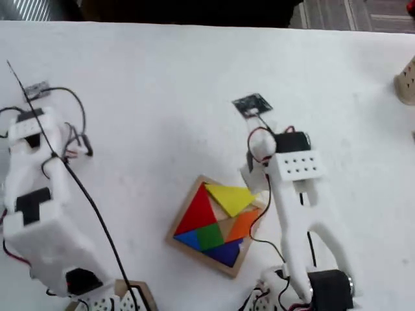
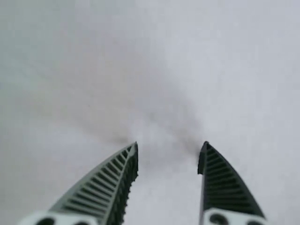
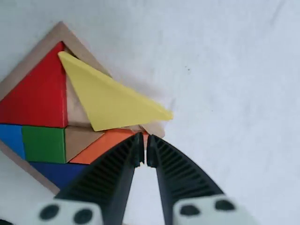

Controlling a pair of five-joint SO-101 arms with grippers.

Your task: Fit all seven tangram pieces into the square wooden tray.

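Tray (image 3: pixel 28 65): one. Coloured pieces (image 3: pixel 37 98): six, yellow triangle (image 3: pixel 108 98) askew atop.

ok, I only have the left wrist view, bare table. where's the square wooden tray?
Observer: The square wooden tray sits between the two arms, nearer the right one.
Operator: all pieces seated?
Observer: No. The yellow triangle piece lies tilted across the rim, with one corner sticking out past the tray's edge.
Operator: what's the right gripper doing?
Observer: The right gripper is shut and empty, with its tips over the tray's corner by the orange piece.
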